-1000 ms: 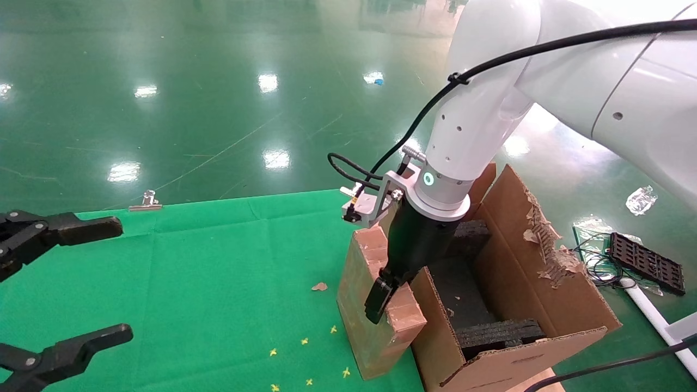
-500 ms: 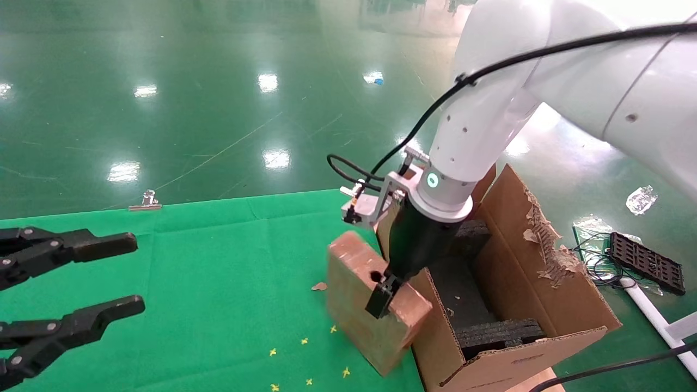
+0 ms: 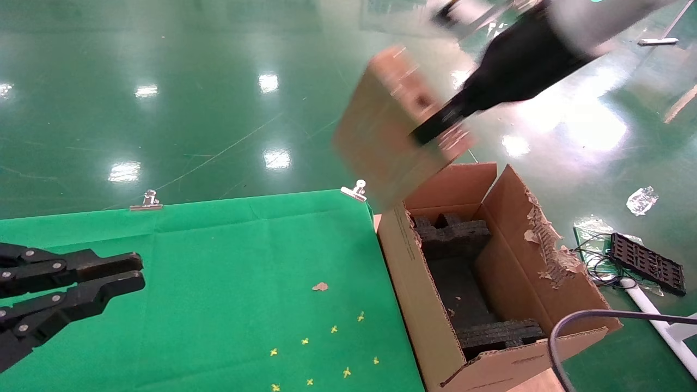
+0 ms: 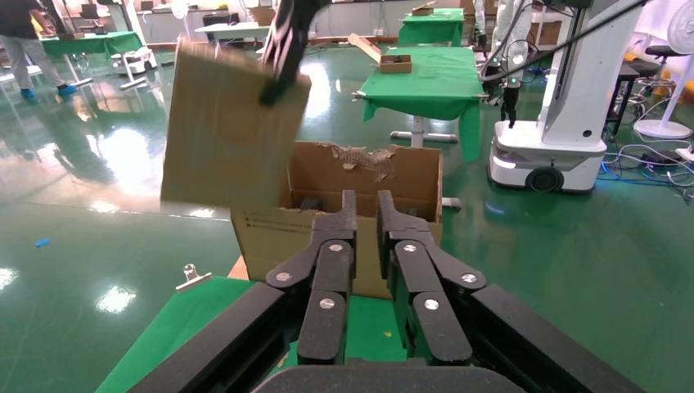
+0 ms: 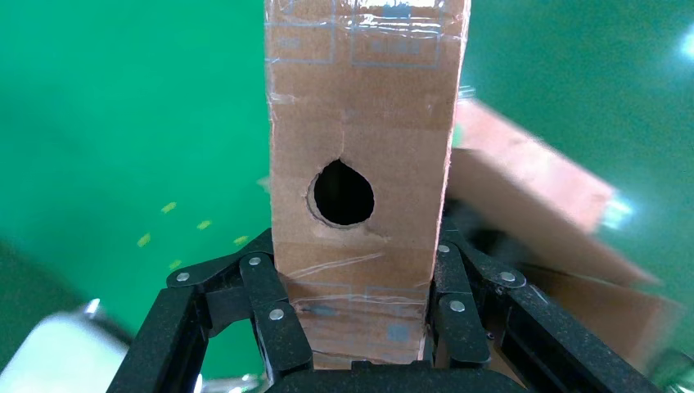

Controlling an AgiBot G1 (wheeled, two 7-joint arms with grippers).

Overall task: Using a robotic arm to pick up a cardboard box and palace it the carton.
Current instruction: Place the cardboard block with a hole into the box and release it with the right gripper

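My right gripper is shut on the cardboard box and holds it tilted in the air, above and just left of the carton's open top. In the right wrist view the black fingers clamp both sides of the taped box, which has a round hole in its face. The carton stands at the table's right edge with black foam inside and one torn flap. My left gripper hovers high at the left, shut and empty; its view shows the box above the carton.
The table is covered by a green cloth held by metal clips at its far edge. A cardboard scrap and yellow marks lie on it. A black tray and cables lie on the floor right of the carton.
My right gripper has lifted the cardboard box from the table beside the carton high into the air and swung it back and right. My left gripper's fingers have closed together.
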